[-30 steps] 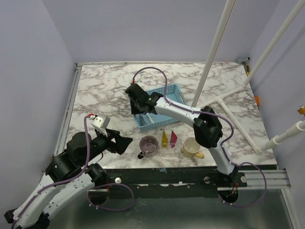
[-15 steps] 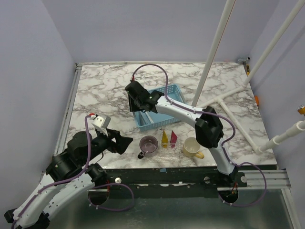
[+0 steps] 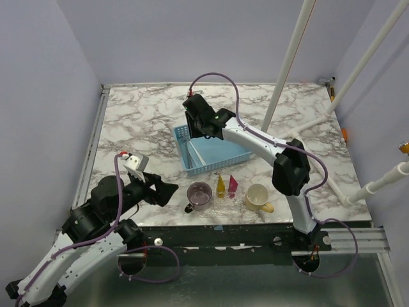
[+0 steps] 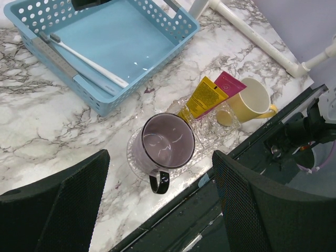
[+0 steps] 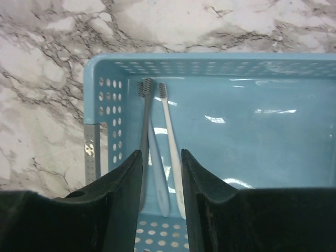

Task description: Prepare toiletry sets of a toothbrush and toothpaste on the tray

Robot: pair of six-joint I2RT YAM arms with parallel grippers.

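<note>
My left claw (image 3: pixel 167 190) waits released and empty near the front edge of the table (image 3: pixel 140 128), so I leave it there. In the blue basket (image 5: pixel 92 105) three toothbrushes lie side by side along one wall, the grey one (image 5: pixel 144 126) just beside the white one (image 5: pixel 169 131). My right claw (image 5: pixel 161 157) hangs over them, fingers a little apart, grasping nothing. I think I should centre on the white one only, descend straight and clench at mid handle, so the grey one is not dragged. The yellow tube (image 4: pixel 202 97) and pink tube (image 4: pixel 227 84) are on the clear tray (image 4: pixel 207 134), between the purple mug (image 4: pixel 163 144) and the cream mug (image 4: pixel 252 100).
</note>
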